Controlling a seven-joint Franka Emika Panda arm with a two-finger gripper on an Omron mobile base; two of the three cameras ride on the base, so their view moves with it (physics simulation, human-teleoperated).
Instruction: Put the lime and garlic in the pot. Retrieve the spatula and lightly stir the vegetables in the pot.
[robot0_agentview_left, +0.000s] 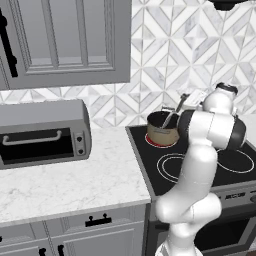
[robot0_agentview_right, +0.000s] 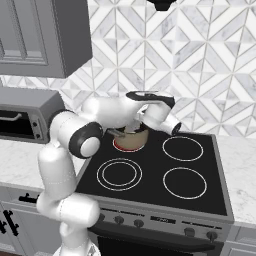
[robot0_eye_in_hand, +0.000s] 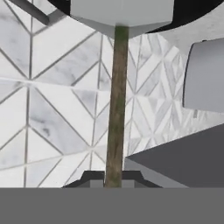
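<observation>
Both base views are looking forward and down from behind the arm, left and right, sharing the stove (robot0_agentview_left: 200, 165) and pot (robot0_agentview_right: 131, 139); the hand view is facing the backsplash (robot0_eye_in_hand: 52, 109) closely.

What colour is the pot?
Tan-bronze with a dark inside; the pot shows best in the left base view.

A black glass cooktop (robot0_agentview_right: 165, 180) with four white-ringed burners sits in a marble counter (robot0_agentview_left: 70, 185). The rear left burner (robot0_agentview_right: 120, 146) glows red. A row of knobs (robot0_agentview_right: 150, 220) lines the stove's front panel. On the counter to the left stands a grey toaster oven (robot0_agentview_left: 42, 132) with a dark door. Grey wall cabinets (robot0_agentview_left: 65, 40) hang above it, against a geometric marble tile backsplash (robot0_agentview_right: 190, 65).
</observation>
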